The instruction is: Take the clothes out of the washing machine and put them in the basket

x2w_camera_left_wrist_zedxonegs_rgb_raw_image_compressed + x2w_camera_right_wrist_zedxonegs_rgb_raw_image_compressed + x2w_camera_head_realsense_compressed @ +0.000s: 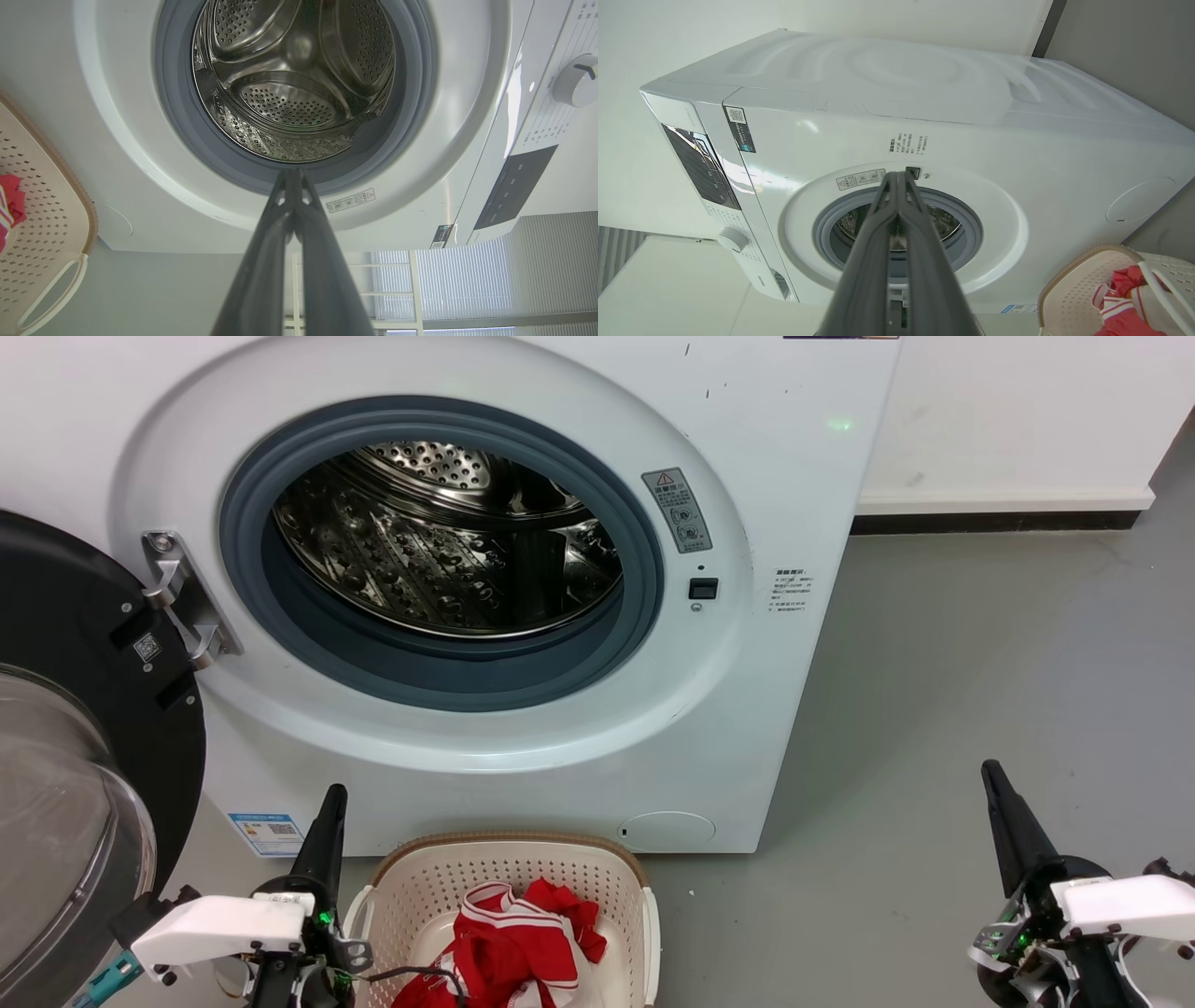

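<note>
The white washing machine [523, 747] stands with its black-framed glass door [84, 784] swung open to the left. Its steel drum [448, 546] shows bare perforated metal and no fabric. On the floor in front sits the cream basket [523, 877] with the red clothes [518, 947] with white stripes lying inside. My left gripper [333, 795] is shut with nothing in it, just left of the basket, fingers pointing at the machine. My right gripper [991, 773] is shut and holds nothing, over the grey floor to the right. The basket [1078, 284] and clothes [1125, 298] also appear in the right wrist view.
Grey floor [980, 691] spreads to the right of the machine up to a white wall with a dark skirting strip [999, 521]. The open door takes up the space at my left.
</note>
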{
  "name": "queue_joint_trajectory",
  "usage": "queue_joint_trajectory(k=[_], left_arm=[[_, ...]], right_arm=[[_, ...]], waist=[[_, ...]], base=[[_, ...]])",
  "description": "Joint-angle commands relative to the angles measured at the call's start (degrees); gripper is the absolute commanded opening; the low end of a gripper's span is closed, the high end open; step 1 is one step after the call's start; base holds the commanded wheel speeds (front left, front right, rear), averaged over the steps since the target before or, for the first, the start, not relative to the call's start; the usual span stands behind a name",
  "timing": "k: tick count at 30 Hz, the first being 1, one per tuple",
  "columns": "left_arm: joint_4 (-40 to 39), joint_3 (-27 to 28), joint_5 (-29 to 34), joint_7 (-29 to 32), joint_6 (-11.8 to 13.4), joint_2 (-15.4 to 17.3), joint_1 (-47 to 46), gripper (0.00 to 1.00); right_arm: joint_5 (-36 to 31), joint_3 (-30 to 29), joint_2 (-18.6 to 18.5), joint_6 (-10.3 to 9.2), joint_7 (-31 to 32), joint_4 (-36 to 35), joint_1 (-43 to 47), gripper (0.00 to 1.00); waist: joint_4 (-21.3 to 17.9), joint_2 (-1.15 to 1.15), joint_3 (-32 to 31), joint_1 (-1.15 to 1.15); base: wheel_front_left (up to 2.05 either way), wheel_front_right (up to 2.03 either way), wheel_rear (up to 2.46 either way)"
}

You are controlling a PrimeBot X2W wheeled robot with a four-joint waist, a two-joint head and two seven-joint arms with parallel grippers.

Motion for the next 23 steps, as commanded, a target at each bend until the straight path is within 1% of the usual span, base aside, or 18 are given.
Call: queue_joint_trajectory(k=[1,16,23], left_arm=[[0.2,0.5,-1.3,0.4,-0.4,-0.2,-0.9,0.0],[1.0,1.8,-6.8,1.6,-1.1,-0.5,-1.2,0.0],[1.0,1.9,-6.4,1.6,-1.1,-0.6,-1.2,0.0]], right_arm=[[1.4,-0.3,0.1,0.0,0.3,0.4,-1.1,0.0],[6.9,-1.0,0.3,-0.01,1.0,2.1,-2.1,0.0],[6.3,-1.2,0.4,0.0,1.1,2.0,-2.1,0.0]], waist=[[0.0,0.0,0.0,0.0],[-0.3,0.0,0.2,0.0],[-0.3,0.0,0.2,0.0]], base=[[0.0,0.0,0.0],[0.0,0.0,0.0],[0.0,0.0,0.0]])
